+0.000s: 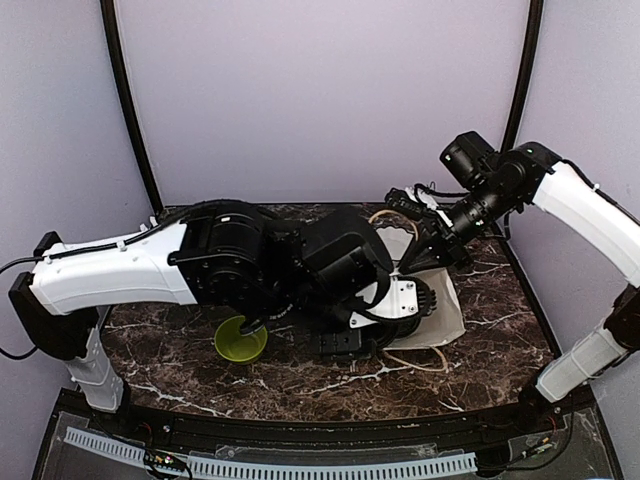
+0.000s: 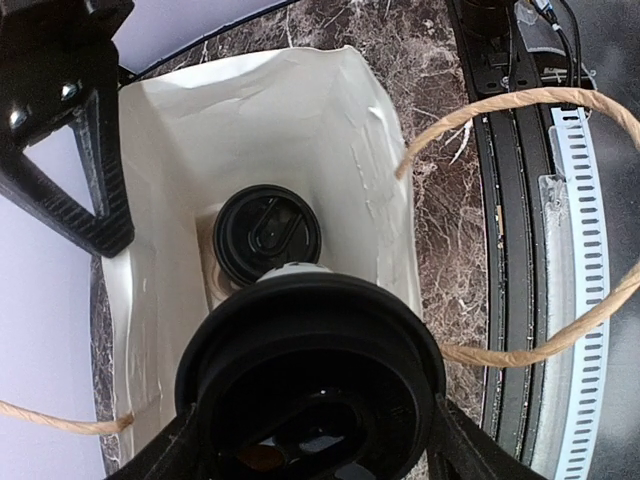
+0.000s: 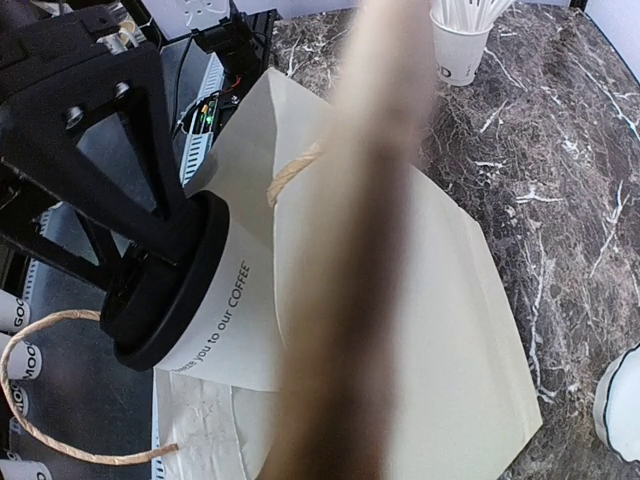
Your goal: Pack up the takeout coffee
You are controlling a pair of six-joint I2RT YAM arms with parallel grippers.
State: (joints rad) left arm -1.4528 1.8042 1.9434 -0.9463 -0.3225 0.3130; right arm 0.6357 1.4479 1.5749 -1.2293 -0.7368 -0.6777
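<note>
A white paper bag (image 2: 300, 110) stands open on the marble table. One takeout coffee cup (image 2: 268, 232), black lid up, stands at its bottom. My left gripper (image 2: 312, 445) is shut on the second cup (image 3: 222, 315) at its black lid (image 2: 310, 360), with a finger on each side. That cup hangs in the bag's mouth, tilted in the right wrist view, with its lower part inside. My right gripper (image 1: 437, 243) is shut on the bag's paper rim; a twine handle (image 3: 370, 250) crosses its camera as a blurred brown band and hides its fingertips.
A lime-green bowl (image 1: 240, 340) sits under my left arm, left of the bag (image 1: 440, 320). A white cup full of straws (image 3: 462, 45) stands beyond the bag. A white rimmed dish (image 3: 622, 410) lies by the bag's corner. The second twine handle (image 2: 520, 100) loops outward.
</note>
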